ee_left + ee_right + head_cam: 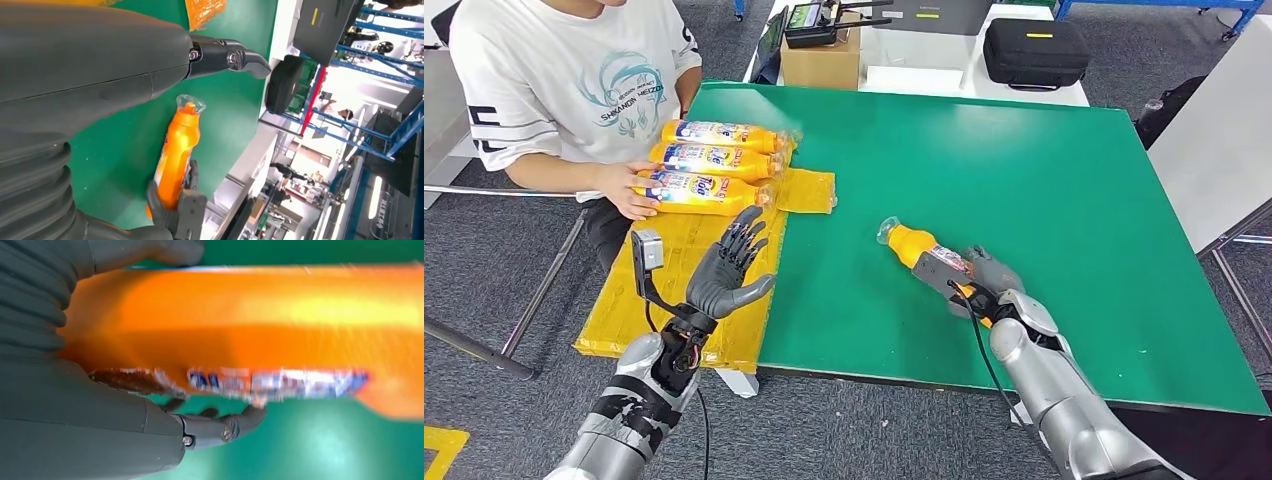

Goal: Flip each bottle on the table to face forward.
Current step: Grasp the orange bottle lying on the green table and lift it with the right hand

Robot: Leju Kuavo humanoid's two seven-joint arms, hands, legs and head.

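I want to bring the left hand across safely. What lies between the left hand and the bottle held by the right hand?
In the head view, only bare green table separates the left hand from the orange bottle gripped by the right hand.

Glossy orange plastic bottle (921,250), matt green table (1024,180), silver metal arms

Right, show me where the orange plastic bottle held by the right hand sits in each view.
Head view: the orange plastic bottle lies right of centre on the green table mat, gripped by the right hand.
Left wrist view: the bottle is low in the middle, clear cap up.
Right wrist view: the bottle spans the frame, blurred.
Shared landmark: the green table mat.
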